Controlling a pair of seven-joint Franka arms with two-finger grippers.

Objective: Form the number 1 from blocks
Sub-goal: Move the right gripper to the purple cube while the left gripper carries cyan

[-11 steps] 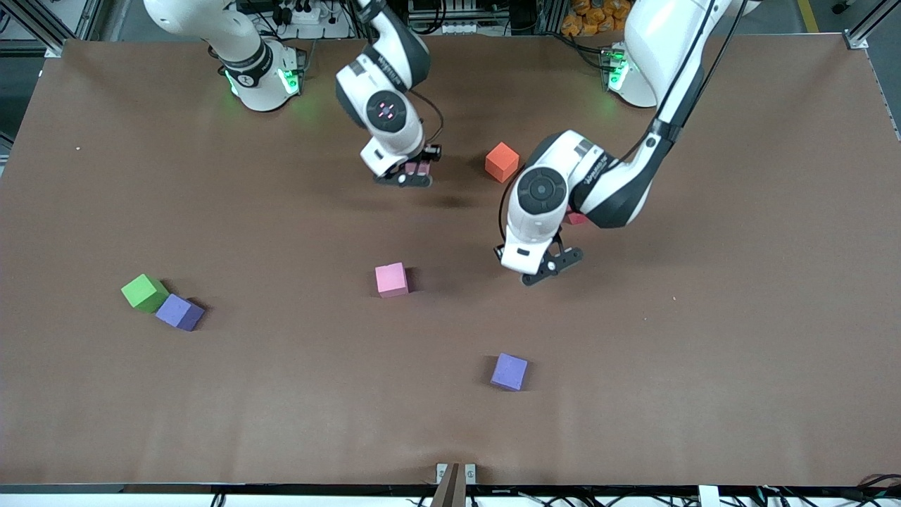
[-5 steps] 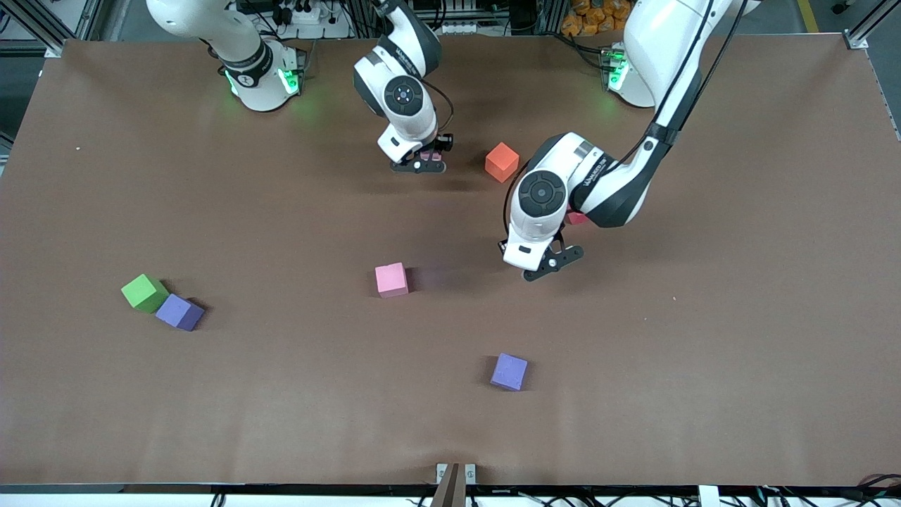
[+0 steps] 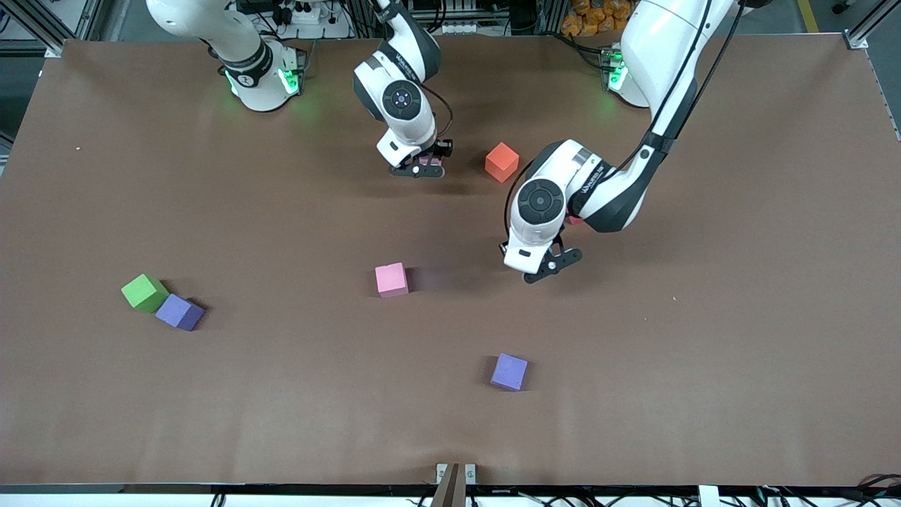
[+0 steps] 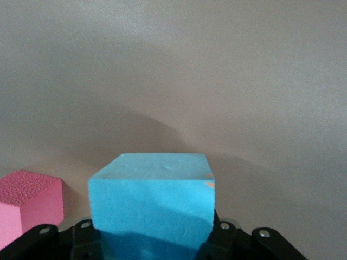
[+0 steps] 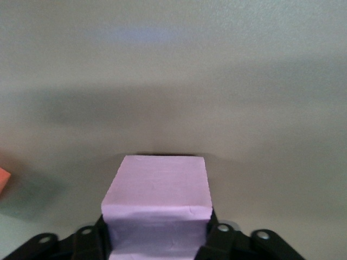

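My right gripper point(image 3: 420, 167) is shut on a light pink block point(image 5: 157, 200), low over the table beside an orange-red block point(image 3: 502, 161). The left gripper point(image 3: 551, 266) is shut on a sky blue block point(image 4: 152, 200), which the hand hides in the front view. A crimson block point(image 3: 576, 220) peeks out under the left arm. A pink block point(image 3: 391, 279) lies mid-table. Nearer the front camera lies a purple block point(image 3: 509, 371). Toward the right arm's end, a green block point(image 3: 144, 292) touches another purple block point(image 3: 179, 312).
A deep pink block point(image 4: 27, 203) shows at the edge of the left wrist view. The orange-red block point(image 5: 2, 181) shows at the edge of the right wrist view. The brown table point(image 3: 704, 352) is bare toward the left arm's end.
My right gripper has carried its light pink block toward the orange-red block and come lower. The left gripper has shifted slightly with the sky blue block. The blocks on the table have not moved.
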